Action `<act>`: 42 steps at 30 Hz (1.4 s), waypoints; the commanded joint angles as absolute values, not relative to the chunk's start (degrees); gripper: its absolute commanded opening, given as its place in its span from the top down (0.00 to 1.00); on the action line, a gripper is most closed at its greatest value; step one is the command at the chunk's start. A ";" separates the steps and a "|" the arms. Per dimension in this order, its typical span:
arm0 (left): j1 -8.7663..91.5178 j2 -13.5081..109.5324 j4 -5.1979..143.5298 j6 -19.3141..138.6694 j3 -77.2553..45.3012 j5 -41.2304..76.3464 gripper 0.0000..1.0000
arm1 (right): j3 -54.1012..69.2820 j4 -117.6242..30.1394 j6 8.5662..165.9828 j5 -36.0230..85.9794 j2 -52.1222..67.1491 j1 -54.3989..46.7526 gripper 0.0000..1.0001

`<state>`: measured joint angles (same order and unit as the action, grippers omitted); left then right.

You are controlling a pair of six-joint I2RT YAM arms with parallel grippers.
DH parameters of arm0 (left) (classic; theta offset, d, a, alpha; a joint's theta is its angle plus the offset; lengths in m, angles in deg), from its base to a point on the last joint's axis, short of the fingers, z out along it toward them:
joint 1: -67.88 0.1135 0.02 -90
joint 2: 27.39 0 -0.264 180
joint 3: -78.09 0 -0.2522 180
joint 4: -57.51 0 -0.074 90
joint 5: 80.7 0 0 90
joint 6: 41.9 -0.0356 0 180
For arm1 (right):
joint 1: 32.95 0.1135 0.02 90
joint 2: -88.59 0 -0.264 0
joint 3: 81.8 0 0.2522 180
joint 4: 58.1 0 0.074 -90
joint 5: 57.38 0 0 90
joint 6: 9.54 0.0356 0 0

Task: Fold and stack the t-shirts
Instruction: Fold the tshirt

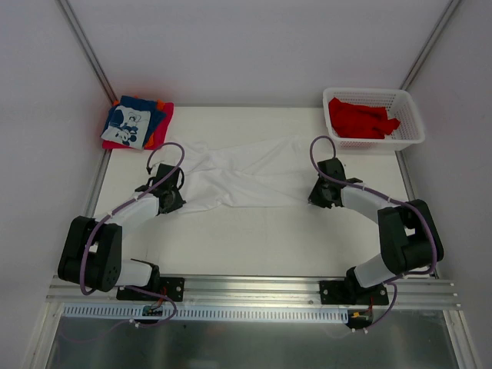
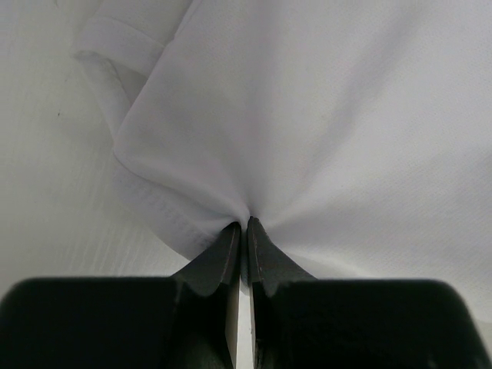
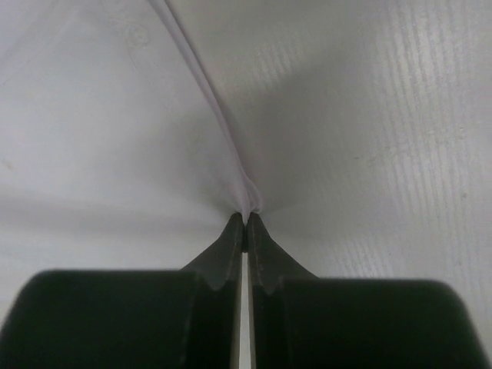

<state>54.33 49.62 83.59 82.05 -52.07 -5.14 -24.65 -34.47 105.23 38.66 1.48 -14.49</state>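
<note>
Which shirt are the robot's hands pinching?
Look at the middle of the table, between the white basket at the back right and the folded pile at the back left. The white t-shirt lies stretched there, pinched by the left gripper and right gripper. It is the only plain white, unfolded one.

One camera sits high up behind the left arm (image 1: 134, 207) and the right arm (image 1: 369, 201) and looks down on the whole worktop (image 1: 254, 238). The other two ride on the wrists. Each looks forward along its own dark jaws, very close up. All three see the white t-shirt (image 1: 246, 173) — the left wrist its left end, the right wrist its right end.
</note>
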 commanded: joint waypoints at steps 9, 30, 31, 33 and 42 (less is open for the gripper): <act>54.08 45.20 86.39 82.20 -53.08 -4.85 1.00 | -24.27 -28.70 100.50 40.26 6.59 -20.02 0.99; 48.55 32.13 90.34 89.31 -60.38 5.08 0.01 | -26.82 -23.08 98.65 43.07 13.62 -24.34 0.01; 48.10 30.98 91.47 89.58 -59.94 4.73 0.01 | -26.74 -22.55 98.39 43.43 14.32 -24.34 0.01; 46.35 27.82 92.53 90.02 -57.83 4.64 0.01 | -26.12 -20.53 98.21 44.22 16.52 -24.34 0.01; 43.09 22.70 97.46 86.79 -42.90 5.52 0.01 | -14.98 -15.69 94.70 42.38 20.49 -24.25 0.00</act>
<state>43.45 24.26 96.09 88.96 -48.33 4.94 -22.02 -17.33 97.28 42.92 21.07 -24.09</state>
